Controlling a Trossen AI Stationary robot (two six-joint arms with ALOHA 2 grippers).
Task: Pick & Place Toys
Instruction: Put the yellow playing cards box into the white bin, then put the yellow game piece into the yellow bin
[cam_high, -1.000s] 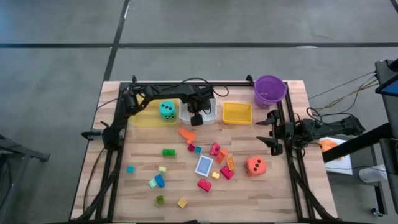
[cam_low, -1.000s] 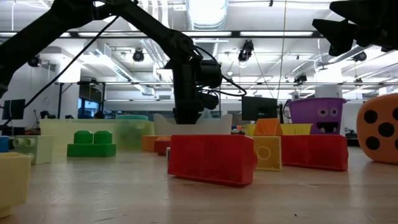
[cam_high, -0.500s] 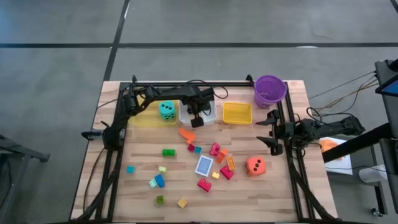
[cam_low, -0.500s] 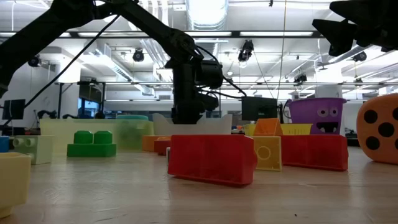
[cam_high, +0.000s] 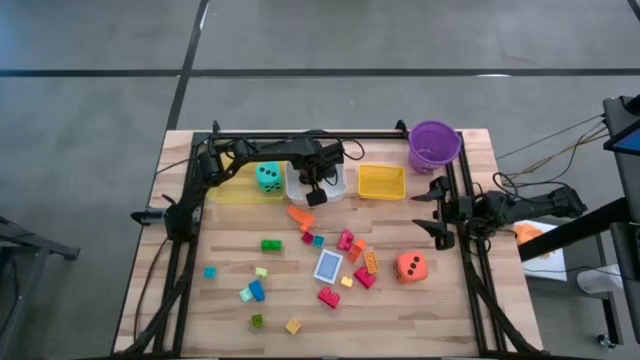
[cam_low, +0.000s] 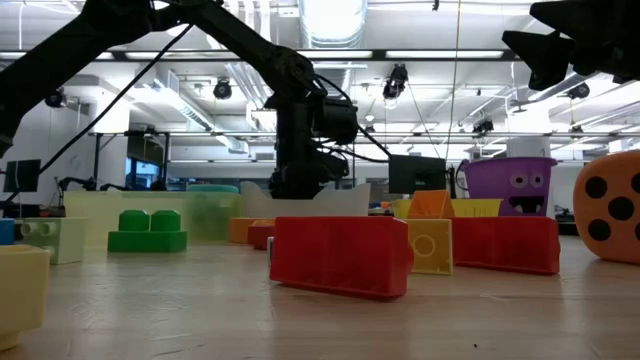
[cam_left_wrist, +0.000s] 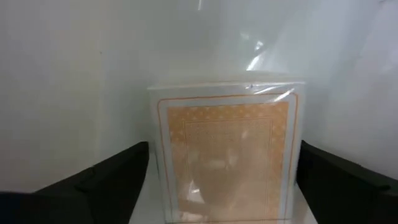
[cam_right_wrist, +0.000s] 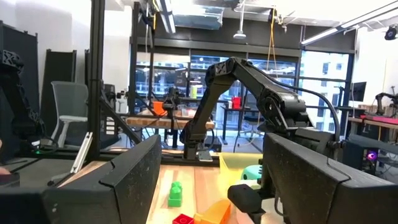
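the left gripper (cam_high: 313, 189) hangs over the white tray (cam_high: 296, 190) at the back of the table, and its fingers (cam_left_wrist: 106, 180) now stand wide apart on either side of an orange card (cam_left_wrist: 227, 155) that lies flat on the tray floor in its clear wrapper, touching neither finger. a second ago the jaws were narrower; they have spread since then, which i read as the card having just been let go, so one toy looks delivered and the arm is free to go for another. the right gripper (cam_high: 440, 212) waits at the right edge of the table, its fingers (cam_right_wrist: 124, 174) parted around nothing. still out on the wood are the orange dice (cam_high: 410, 266), a blue card (cam_high: 328, 266), a small orange block (cam_high: 299, 214), a green block (cam_high: 271, 244) and a scatter of small blocks, while the teal dice (cam_high: 268, 176) sits in the pale yellow tray (cam_high: 230, 190) beside the white one. no brand or readable writing shows; the card back has only a printed border pattern, and the purple bucket (cam_low: 508, 184) carries a cartoon face.
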